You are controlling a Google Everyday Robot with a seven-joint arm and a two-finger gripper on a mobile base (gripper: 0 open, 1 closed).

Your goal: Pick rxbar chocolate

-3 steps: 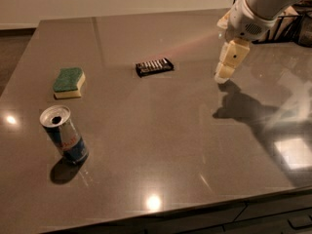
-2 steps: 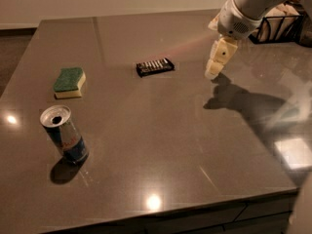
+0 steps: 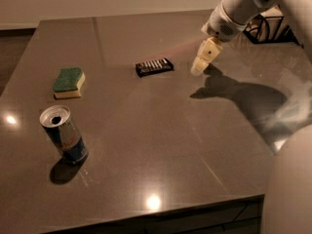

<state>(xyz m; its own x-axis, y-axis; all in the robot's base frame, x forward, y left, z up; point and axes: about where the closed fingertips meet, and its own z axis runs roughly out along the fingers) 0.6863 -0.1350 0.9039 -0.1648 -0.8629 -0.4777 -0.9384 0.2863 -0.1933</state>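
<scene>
The rxbar chocolate (image 3: 154,66) is a small flat black bar with pale stripes on top. It lies on the grey-brown table (image 3: 161,140), a little behind the middle. My gripper (image 3: 200,66) hangs from the white arm at the upper right. It is above the table, just right of the bar and apart from it. Its pale fingers point down and left. It holds nothing that I can see.
A green-and-yellow sponge (image 3: 68,82) lies at the left. An open blue-and-silver can (image 3: 63,134) stands upright at the front left. A dark wire rack (image 3: 265,28) stands on the table at the far right. The table's front edge runs along the bottom.
My gripper and arm have moved left across the table, towards the bar. The bar, sponge and can have not moved.
</scene>
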